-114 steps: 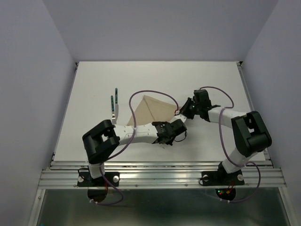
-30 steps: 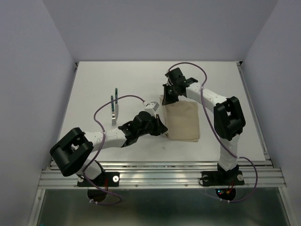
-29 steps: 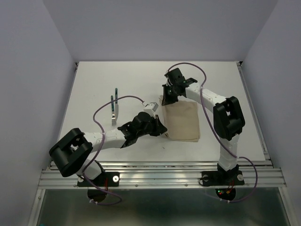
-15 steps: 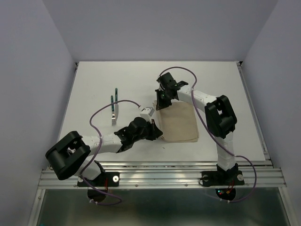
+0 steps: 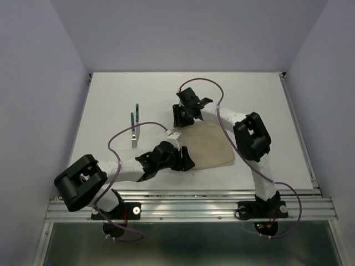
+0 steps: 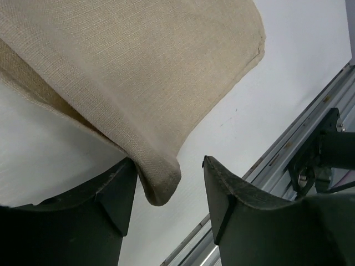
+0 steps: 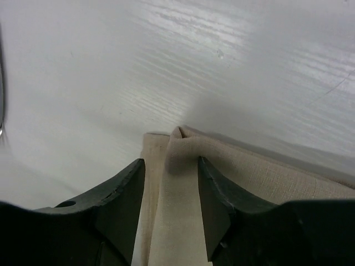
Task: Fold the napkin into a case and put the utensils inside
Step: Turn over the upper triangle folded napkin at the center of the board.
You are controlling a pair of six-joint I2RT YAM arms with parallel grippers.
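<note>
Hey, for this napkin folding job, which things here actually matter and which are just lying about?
Part of the job: napkin, utensils, left fingers, right fingers.
Just there: purple cables, metal rail, table.

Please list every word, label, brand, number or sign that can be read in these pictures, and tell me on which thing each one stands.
There are none: no word, label, brand, number or sign can be read in any of the three views.
The napkin, the utensils and the table show no markings.
</note>
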